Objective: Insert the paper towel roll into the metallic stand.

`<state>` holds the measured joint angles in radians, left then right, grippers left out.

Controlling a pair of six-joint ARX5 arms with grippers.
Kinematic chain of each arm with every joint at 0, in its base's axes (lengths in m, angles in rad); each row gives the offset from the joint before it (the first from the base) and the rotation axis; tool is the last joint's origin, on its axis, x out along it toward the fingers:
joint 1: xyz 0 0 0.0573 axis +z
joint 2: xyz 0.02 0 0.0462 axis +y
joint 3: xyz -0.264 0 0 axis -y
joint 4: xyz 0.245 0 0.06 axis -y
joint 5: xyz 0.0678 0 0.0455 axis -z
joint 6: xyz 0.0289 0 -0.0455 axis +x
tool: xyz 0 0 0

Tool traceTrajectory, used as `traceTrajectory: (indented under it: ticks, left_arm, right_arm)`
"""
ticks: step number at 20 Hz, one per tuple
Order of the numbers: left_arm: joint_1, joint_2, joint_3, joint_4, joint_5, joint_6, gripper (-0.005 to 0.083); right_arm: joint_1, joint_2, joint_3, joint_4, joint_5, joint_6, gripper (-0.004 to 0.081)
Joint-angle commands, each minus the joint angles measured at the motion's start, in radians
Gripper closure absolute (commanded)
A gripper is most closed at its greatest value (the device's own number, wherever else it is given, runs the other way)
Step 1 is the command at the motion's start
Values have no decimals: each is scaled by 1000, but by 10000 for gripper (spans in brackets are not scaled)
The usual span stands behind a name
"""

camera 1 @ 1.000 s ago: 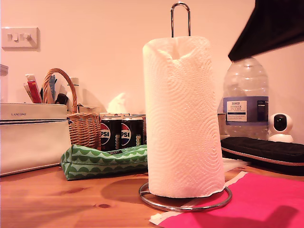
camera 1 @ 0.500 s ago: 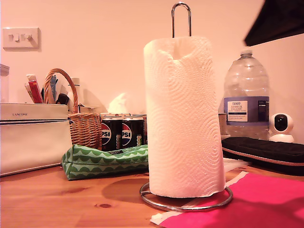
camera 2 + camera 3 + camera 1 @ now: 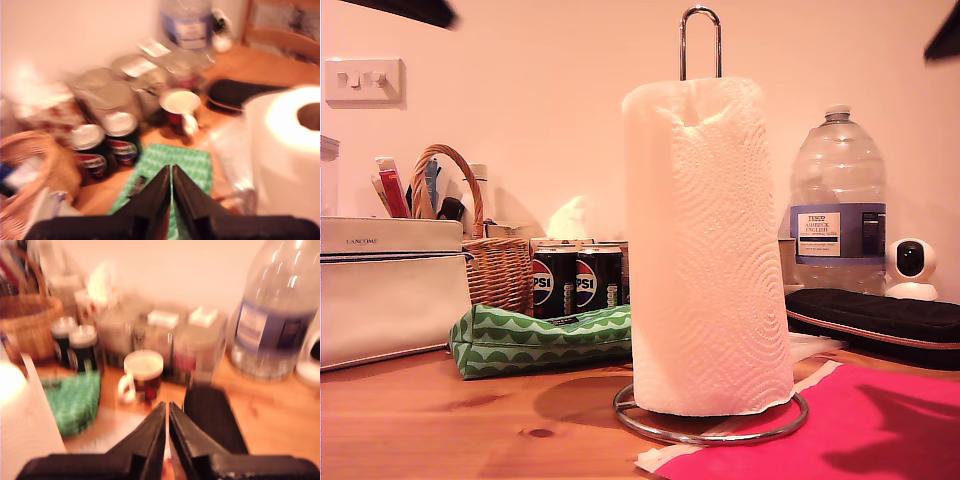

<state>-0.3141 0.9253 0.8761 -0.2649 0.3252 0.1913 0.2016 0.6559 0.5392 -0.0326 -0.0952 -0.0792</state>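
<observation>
Centrally in the exterior view, the paper towel roll (image 3: 708,245) stands upright on the metallic stand (image 3: 701,40). The chrome hairpin loop rises out of the roll's hollow core, and the round wire ring base encircles the roll's foot on the wooden table (image 3: 440,430). The ring's near right part rests on a pink sheet (image 3: 880,430).

To the exterior view's left of the roll lie a green patterned pouch (image 3: 542,338), two Pepsi cans (image 3: 575,282) behind it, a wicker basket (image 3: 492,262) and, farthest left, a white case (image 3: 390,290). To the exterior view's right stand a large water bottle (image 3: 838,205), a small white camera (image 3: 912,266) and a flat black case (image 3: 880,320).

My first gripper (image 3: 171,175) shows its two dark fingers pressed together with only a thin slit between them, holding nothing. It hangs above the green pouch, with the roll's open top close beside it and a mug (image 3: 180,107) farther off. My second gripper (image 3: 167,412) is likewise closed and empty, its tips nearly touching, poised above the near end of the black case, with the mug and the water bottle beyond. Both wrist views are blurred. In the exterior view only dark fragments appear at the upper left and upper right corners; which arm each belongs to cannot be told.
</observation>
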Motion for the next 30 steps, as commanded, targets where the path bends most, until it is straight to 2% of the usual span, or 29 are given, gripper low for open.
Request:
traceTrajectory:
  ticks: [1,7,16,20,30]
  left_arm:
    - [14,-69,-79,46,-1,-22,797]
    - [46,-266,-255,133,8,-89,797]
    - [29,-536,-463,100,33,-225,797]
    - [10,-620,-479,48,-17,-263,797]
    - [10,-638,-479,-171,-19,-263,797]
  right_arm:
    - [-3,-36,-72,31,5,11,783]
    - [0,-175,-170,53,43,34,783]
    - [42,-341,-180,-134,49,57,783]
    - [55,-402,-180,-210,61,84,783]
    - [55,-419,-173,-544,53,108,783]
